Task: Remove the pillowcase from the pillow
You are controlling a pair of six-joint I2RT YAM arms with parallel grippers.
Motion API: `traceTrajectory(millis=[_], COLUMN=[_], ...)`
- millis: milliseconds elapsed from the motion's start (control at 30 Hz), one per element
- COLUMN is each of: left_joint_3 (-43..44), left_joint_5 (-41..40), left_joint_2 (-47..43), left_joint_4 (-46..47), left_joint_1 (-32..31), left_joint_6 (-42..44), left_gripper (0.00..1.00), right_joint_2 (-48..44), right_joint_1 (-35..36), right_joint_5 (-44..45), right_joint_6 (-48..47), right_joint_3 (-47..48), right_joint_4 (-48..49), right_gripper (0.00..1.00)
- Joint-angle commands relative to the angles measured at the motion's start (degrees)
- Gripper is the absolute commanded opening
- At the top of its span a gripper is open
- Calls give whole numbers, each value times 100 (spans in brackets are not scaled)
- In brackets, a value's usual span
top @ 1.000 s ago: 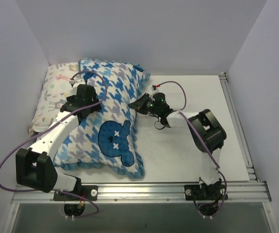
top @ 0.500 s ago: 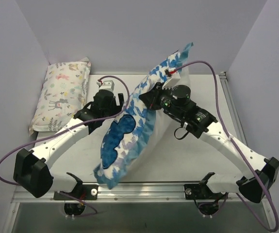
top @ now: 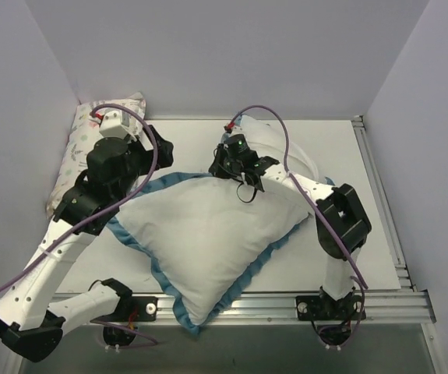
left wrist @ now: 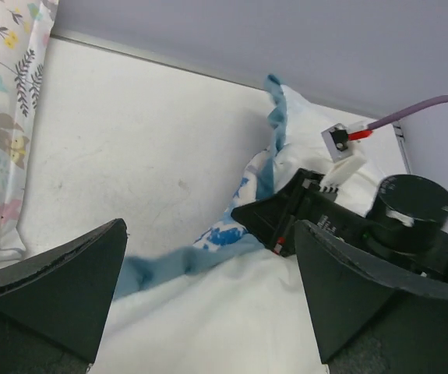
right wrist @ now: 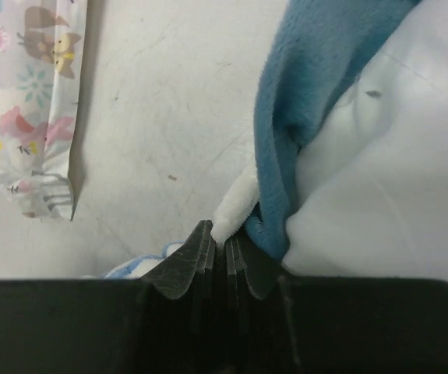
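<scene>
Soft plush fabric is what this job turns on: the pillowcase (top: 208, 234) lies in the middle of the table (top: 364, 156) with its plain white reverse up. Its blue ruffled trim (top: 160, 274) runs round the edges, and one corner hangs over the near rail (top: 247, 304). It looks light and limp, likely to bunch, drape and slide rather than hold a shape. The white bulge at the far right of the case is only folded cloth, and judging by how limp the cover sits, the pillow is no longer inside. The pillow should be squashy and light. The right gripper (right wrist: 222, 249) is pinched together on the trim and a bit of white cloth at the case's far edge, which looks a sound place to pull. The left gripper (left wrist: 209, 226) stands wide apart and empty over the far left of the table, just left of that edge. A good second hold would be the opening's hem. The tabletop is smooth, pale and slightly scuffed, so it offers little friction. Pale walls (top: 208, 54) close in the far, left and right sides, and the pastel animal-print pillow (top: 79, 156) takes up the far left corner, leaving little room to draw the case aside.
</scene>
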Motion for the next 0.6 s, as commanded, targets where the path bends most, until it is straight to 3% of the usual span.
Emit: traceTrajectory(millis=[0, 167, 267, 300, 367, 400, 500, 567], left_joint_3=[173, -406, -618, -662, -872, -926, -1031, -1023], left_joint_5=[-61, 81, -86, -121, -270, -289, -438, -648], left_joint_2=[-85, -103, -7, 98, 282, 362, 731, 994], left_joint_4=[-639, -694, -694, -711, -668, -659, -597, -597], left_joint_1=[-52, -632, -1203, -1326, -1520, -1529, -1521, -1399], left_joint_6=[-52, -473, -580, -606, -694, -729, -782, -747], left_gripper=[97, 97, 97, 97, 97, 98, 98, 97], right_joint_2=[66, 322, 208, 164, -64, -160, -591, -951], right_joint_1=[-396, -740, -828, -846, -846, -855, -916, -986], right_joint_5=[-112, -253, -367, -385, -342, -246, -175, -78], right_joint_6=[448, 528, 493, 467, 301, 256, 124, 54], right_joint_3=[417, 1278, 1455, 1542, 1543, 1491, 1403, 1254], right_joint_4=[333, -97, -203, -281, -335, -378, -579, -721], right_gripper=[0, 3, 24, 37, 46, 55, 68, 70])
